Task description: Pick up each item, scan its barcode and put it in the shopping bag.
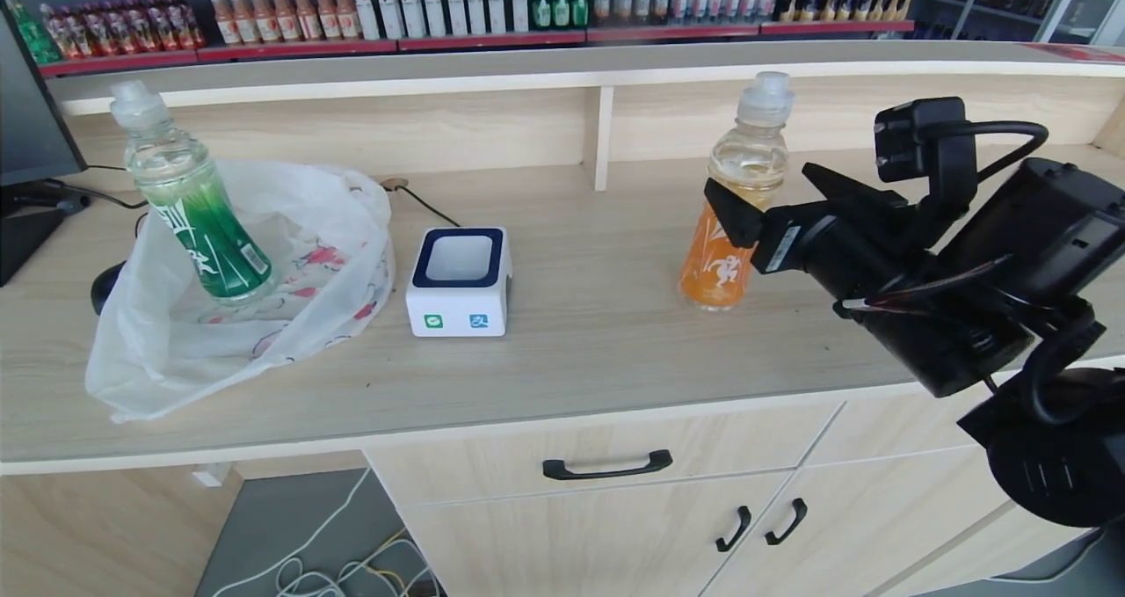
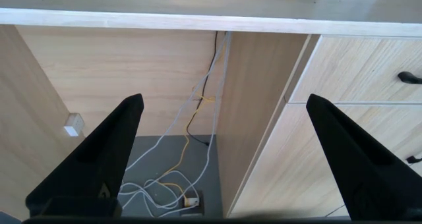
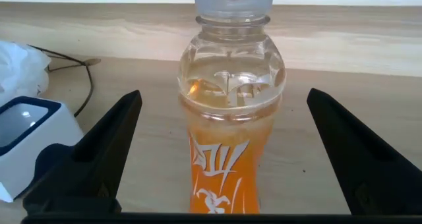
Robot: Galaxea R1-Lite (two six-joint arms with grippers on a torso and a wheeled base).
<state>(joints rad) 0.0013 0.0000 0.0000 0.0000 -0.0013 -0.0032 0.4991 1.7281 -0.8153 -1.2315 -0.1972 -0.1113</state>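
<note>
**Orange bottle between a spread right claw**

Head view: the orange bottle (image 1: 734,219) stands upright on the counter (image 1: 598,351), right of the scanner (image 1: 459,282). It has a pale cap, a clear shoulder and an orange label. The green bottle (image 1: 198,210) stands in the shopping bag (image 1: 334,228), far left.

Left wrist view: the left gripper (image 2: 224,158) is spread wide, in front of the counter (image 2: 343,79).

Right wrist view: the right gripper (image 3: 227,165) is spread, with gaps either side of the bottle.

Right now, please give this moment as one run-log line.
right gripper open, facing orange bottle | green bottle in bag | scanner between bottles | left gripper open, in front of counter
</note>
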